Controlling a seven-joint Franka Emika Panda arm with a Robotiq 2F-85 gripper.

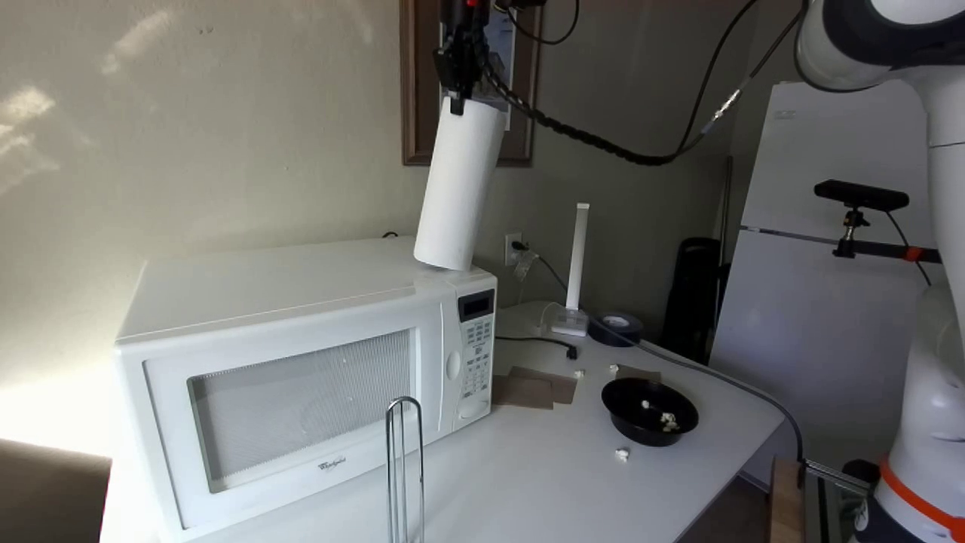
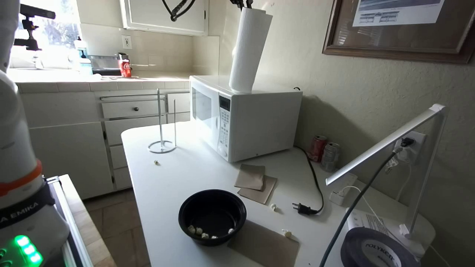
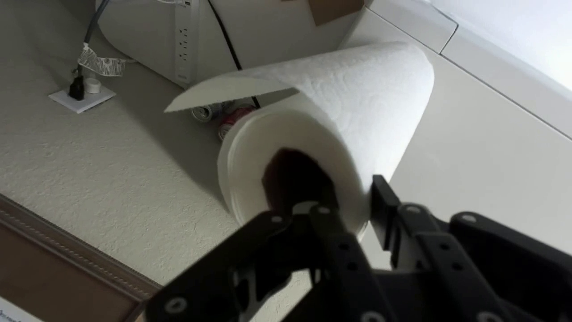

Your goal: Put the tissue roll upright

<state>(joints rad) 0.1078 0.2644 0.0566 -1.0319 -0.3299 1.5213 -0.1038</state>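
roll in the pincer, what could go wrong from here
The roll leans, so if the pincer lets go now, it would probably topple rather than stand.

Its lower end is near an edge of the microwave, so a tipping roll might drop to the table.

The pincer grips just the wall at the upper end, so the roll may swivel while being straightened.

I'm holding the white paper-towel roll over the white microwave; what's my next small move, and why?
Probably tip the white paper-towel roll gently toward vertical without opening the black pincer. Its top leans rightward in both exterior views, and its base is low over the white microwave, contact unclear. Leveling it before release should help it stand.
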